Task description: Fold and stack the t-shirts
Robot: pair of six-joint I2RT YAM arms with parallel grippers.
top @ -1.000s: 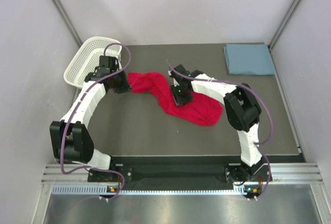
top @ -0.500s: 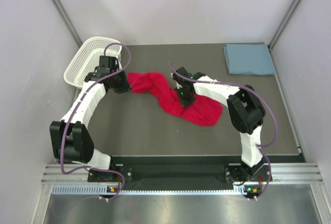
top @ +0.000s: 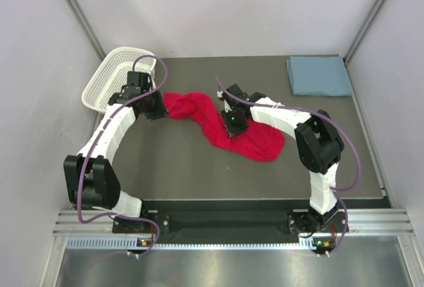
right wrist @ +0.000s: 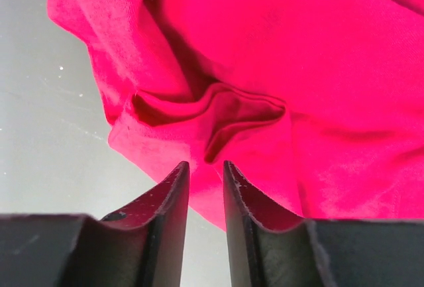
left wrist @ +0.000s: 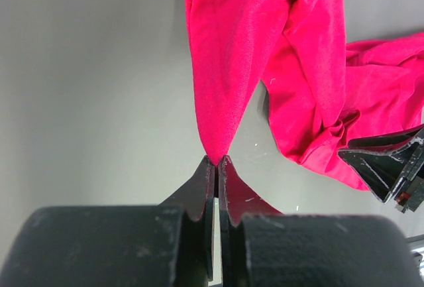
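We pinch a corner of the red shirt (top: pixel 260 143) in our left claw (left wrist: pixel 216 162) to anchor it. Our right claw (right wrist: pixel 205 168) hangs narrowly parted over bunched cloth mid-surface (top: pixel 172 168), seeking a hold.

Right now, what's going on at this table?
Both arms are working the red t-shirt, which lies crumpled mid-table. The left gripper is shut on one corner of it, near the white basket. The right gripper sits over a fold in the middle, jaws slightly apart, not visibly pinching cloth. The blue-grey t-shirt lies folded flat at the far right corner. No stack yet.
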